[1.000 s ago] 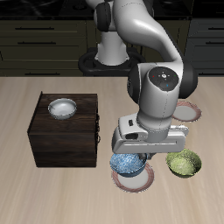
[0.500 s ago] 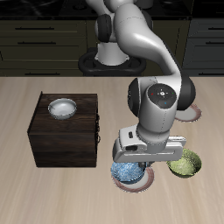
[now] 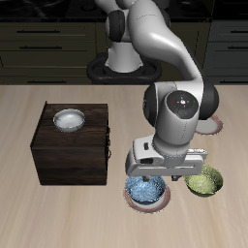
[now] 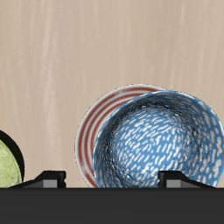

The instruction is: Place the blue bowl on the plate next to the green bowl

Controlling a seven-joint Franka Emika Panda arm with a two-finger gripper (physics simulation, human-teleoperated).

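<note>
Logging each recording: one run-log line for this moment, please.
phase: placing | blue bowl over plate, contact unclear | green bowl beside plate | gripper above bowl, jaws unclear

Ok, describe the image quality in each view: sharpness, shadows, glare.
Exterior view: evenly lit render, no blur; the arm hides only a small part of the blue bowl, and soft highlights sit on the robot's shell. Wrist view: sharp, flat light, no glare; blue bowl over the plate, green bowl cut off by the frame edge.
</note>
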